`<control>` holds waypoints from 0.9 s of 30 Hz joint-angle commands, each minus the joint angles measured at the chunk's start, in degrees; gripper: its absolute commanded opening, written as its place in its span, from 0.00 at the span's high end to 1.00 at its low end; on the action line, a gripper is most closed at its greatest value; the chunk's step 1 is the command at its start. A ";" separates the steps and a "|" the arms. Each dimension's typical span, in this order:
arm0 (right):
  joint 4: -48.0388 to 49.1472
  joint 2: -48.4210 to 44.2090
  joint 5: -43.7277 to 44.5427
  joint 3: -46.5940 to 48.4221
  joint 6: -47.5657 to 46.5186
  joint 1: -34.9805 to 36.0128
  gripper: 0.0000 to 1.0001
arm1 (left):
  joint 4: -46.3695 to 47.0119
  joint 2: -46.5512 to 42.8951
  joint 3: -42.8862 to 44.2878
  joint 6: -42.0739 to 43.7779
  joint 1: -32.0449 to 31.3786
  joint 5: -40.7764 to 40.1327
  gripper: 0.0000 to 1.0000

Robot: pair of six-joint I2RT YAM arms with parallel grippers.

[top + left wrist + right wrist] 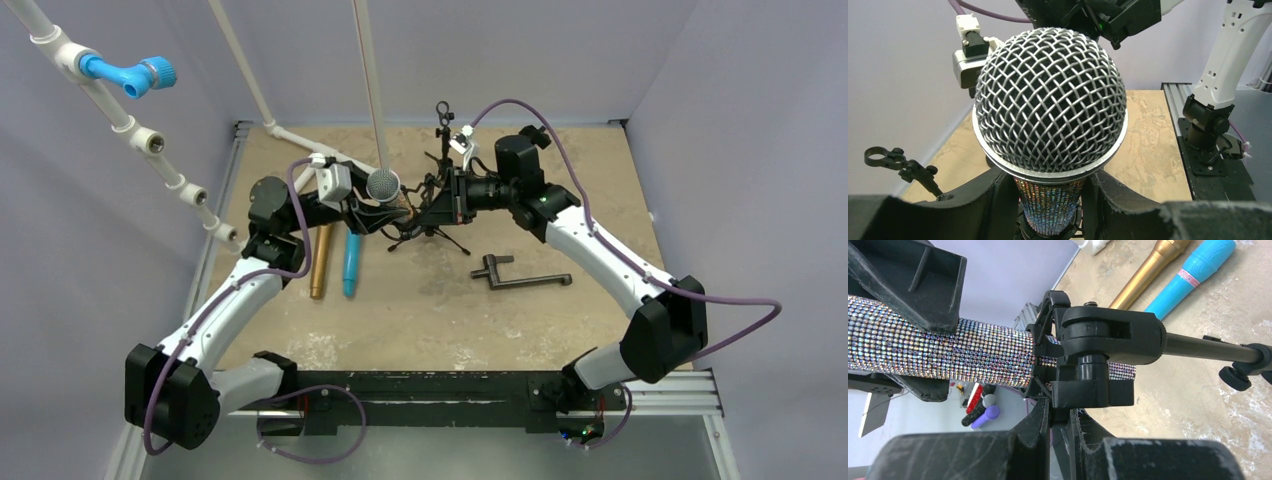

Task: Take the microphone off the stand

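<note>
at centre frame, microphone (384, 186) gripped while seated in its stand (430, 228)

near the middle of the top view, the microphone is seen lying in the clip (1098, 355) of the stand. its sparkly body is clasped just below the mesh head by the left gripper (1050, 202). the clip is pinched by the clenched right gripper (1058, 432).

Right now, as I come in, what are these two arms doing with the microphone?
The left gripper has its jaws closed around the sparkly body of the microphone, just under its mesh head. The right gripper has its jaws shut on the black clip of the stand. The microphone sits in that clip, not yet pulled out. A gold microphone and a blue microphone lie on the table nearby.
</note>
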 commanded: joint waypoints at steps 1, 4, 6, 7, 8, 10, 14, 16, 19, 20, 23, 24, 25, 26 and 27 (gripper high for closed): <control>1.14 -1.42 3.11 3.73 -0.91 -0.41 1.00 | 1.80 0.56 3.81 -2.11 -1.17 8.77 1.00; 0.81 -1.48 3.42 3.64 -0.12 -0.91 1.00 | 3.68 0.81 4.86 -3.88 -1.17 11.69 1.00; 0.76 -1.50 3.38 3.60 0.43 -1.28 1.00 | 5.05 0.84 5.33 -5.28 -1.22 13.37 1.00; 0.75 -1.55 3.41 3.49 0.78 -1.55 1.00 | 5.82 0.86 5.50 -6.02 -1.22 14.09 1.00; 0.83 -1.53 3.38 3.27 1.00 -1.74 1.00 | 6.73 0.86 5.67 -6.83 -1.18 14.80 1.00; 0.64 -1.73 3.75 2.97 1.18 -2.18 1.00 | 9.16 0.79 5.83 -8.74 -1.16 15.65 1.00; -0.34 -1.96 4.98 2.77 1.07 -2.75 1.00 | 11.84 0.94 6.66 -11.33 -1.24 16.39 1.00; -0.64 -2.09 5.33 2.76 0.83 -2.82 1.00 | 12.30 1.17 7.23 -11.97 -1.17 16.82 1.00; -0.94 -2.37 5.83 2.43 0.48 -2.97 1.00 | 12.74 1.29 8.04 -12.99 -1.26 17.06 1.00; -1.02 -2.49 5.95 2.30 0.37 -3.01 1.00 | 13.02 1.32 8.35 -13.35 -1.20 16.87 1.00; -1.23 -2.89 6.40 2.07 0.00 -3.20 1.00 | 13.45 1.43 9.20 -14.44 -1.26 16.69 1.00; -1.24 -2.97 6.48 1.95 -0.08 -3.21 1.00 | 13.63 1.33 9.55 -14.90 -1.18 16.59 1.00; -1.25 -3.04 6.53 1.95 -0.14 -3.24 1.00 | 13.81 1.32 10.08 -15.39 -1.18 16.60 1.00; -1.24 -3.06 6.61 1.87 -0.18 -3.32 1.00 | 13.85 1.29 10.57 -15.99 -1.11 16.47 1.00; -1.17 -3.16 6.66 1.83 -0.26 -3.33 1.00 | 13.81 1.30 11.24 -16.76 -1.04 16.47 1.00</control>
